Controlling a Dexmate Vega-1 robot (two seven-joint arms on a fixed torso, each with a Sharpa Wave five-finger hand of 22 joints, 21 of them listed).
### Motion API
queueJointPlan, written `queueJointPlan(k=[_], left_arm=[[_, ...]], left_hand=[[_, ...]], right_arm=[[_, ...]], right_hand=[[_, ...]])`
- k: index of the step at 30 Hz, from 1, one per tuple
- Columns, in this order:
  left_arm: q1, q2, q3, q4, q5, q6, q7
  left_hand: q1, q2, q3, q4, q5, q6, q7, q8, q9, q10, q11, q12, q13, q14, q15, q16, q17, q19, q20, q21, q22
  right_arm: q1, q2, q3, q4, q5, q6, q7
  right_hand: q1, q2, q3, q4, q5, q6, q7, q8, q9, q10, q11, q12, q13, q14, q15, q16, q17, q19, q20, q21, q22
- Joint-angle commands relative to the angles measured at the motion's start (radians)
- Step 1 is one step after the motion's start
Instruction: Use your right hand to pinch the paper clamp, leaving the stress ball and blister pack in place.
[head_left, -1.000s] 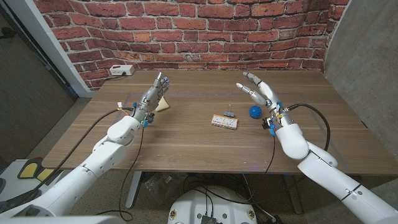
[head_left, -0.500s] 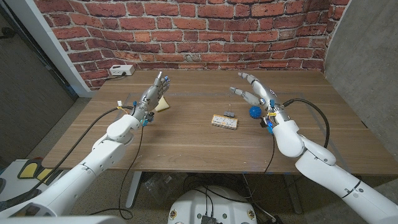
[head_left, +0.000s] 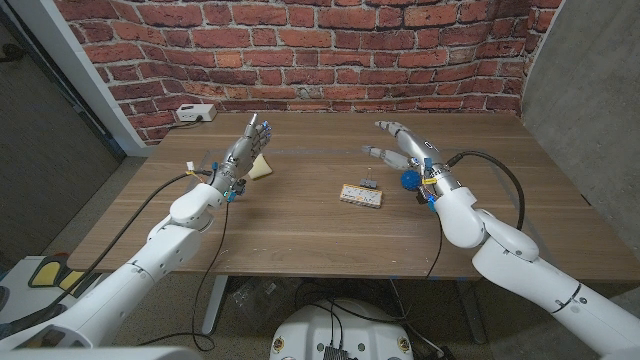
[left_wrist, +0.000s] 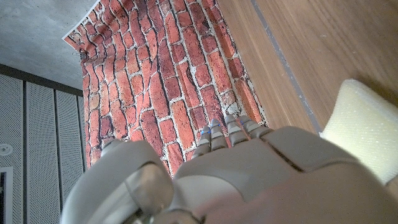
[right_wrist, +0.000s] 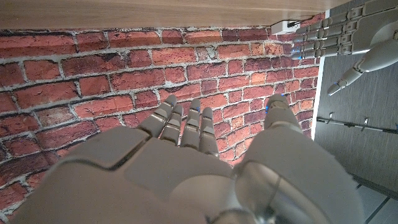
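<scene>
The right hand (head_left: 404, 148), open and holding nothing, hovers over the table (head_left: 300, 220) near the paper clamp (head_left: 369, 184), which lies below its fingers, toward the robot, touching the blister pack (head_left: 361, 195).

The palm of the left hand (left_wrist: 249, 180) fills the near part, its fingers (left_wrist: 224, 134) reaching toward the red brick wall (left_wrist: 180, 81). Just beside the hand a pale yellow sponge (left_wrist: 360, 134) rests on the wooden table (left_wrist: 323, 43).
</scene>
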Motion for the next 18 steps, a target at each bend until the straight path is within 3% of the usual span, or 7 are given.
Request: queueJointPlan(k=[1, 9, 18], left_arm=[[0.017, -0.002, -0.006, 0.01, 0.012, -0.02, 0.018], [0.015, -0.009, -0.004, 0.022, 0.011, -0.024, 0.017], [0.007, -0.013, 0.001, 0.033, 0.008, -0.028, 0.002]], left_hand=[[0.009, 0.002, 0.001, -0.003, 0.0, 0.008, 0.01, -0.004, 0.002, 0.007, 0.0, -0.006, 0.005, 0.008, 0.003, -0.004, 0.004, 0.0, 0.006, -0.001, 0.003], [0.011, 0.007, 0.002, -0.002, -0.001, 0.008, 0.012, -0.006, 0.002, 0.007, 0.0, -0.008, 0.005, 0.008, 0.003, -0.006, 0.004, -0.001, 0.008, -0.003, 0.003], [0.013, 0.012, 0.004, -0.002, -0.002, 0.009, 0.01, -0.008, 0.002, 0.009, -0.001, -0.01, 0.005, 0.008, 0.003, -0.007, 0.004, -0.003, 0.011, -0.005, 0.003]], right_arm=[[0.042, -0.035, -0.066, -0.064, -0.114, -0.208, 0.145], [0.067, -0.017, -0.124, -0.084, -0.191, -0.317, 0.184], [0.091, 0.006, -0.183, -0.093, -0.258, -0.412, 0.224]], right_hand=[[0.013, -0.006, 0.005, 0.005, 0.006, -0.005, 0.003, 0.0, 0.003, -0.003, 0.002, 0.002, 0.005, 0.005, 0.0, 0.002, 0.003, -0.004, 0.009, 0.0, 0.004], [0.03, -0.029, 0.001, 0.01, 0.01, -0.106, 0.013, -0.027, 0.005, -0.048, -0.002, -0.013, 0.006, -0.006, 0.006, -0.001, 0.004, -0.011, 0.014, 0.001, 0.004], [0.032, -0.048, -0.006, 0.013, 0.013, -0.097, 0.04, -0.012, 0.006, -0.036, 0.003, -0.005, 0.006, 0.015, 0.004, 0.007, 0.004, 0.016, 0.022, 0.012, 0.004]])
